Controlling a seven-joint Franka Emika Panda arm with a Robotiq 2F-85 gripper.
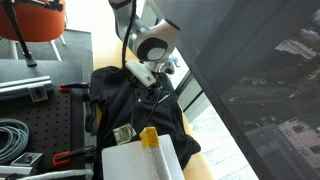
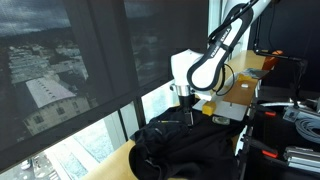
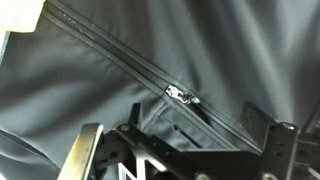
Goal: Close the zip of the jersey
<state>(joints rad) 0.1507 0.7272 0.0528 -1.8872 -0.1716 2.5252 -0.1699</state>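
Note:
The black jersey (image 1: 130, 100) lies rumpled on the table's end by the window, also seen in an exterior view (image 2: 190, 148). My gripper (image 1: 160, 82) hangs just above it, with the fingers pointing down (image 2: 187, 112). In the wrist view the zip (image 3: 110, 45) runs diagonally across the dark cloth. Its small silvery pull tab (image 3: 180, 95) lies between and ahead of my fingers. Up-left of the tab the zip looks joined; down-right of it a dark gap shows. My gripper (image 3: 185, 150) is open with nothing between its fingers (image 3: 88, 152).
A white box (image 1: 135, 160) with a yellow piece (image 1: 150, 137) stands at the jersey's near end. A black perforated board (image 1: 45, 115) with cables and red-handled clamps lies beside it. A window with a dark shade (image 2: 90, 60) runs along the table edge.

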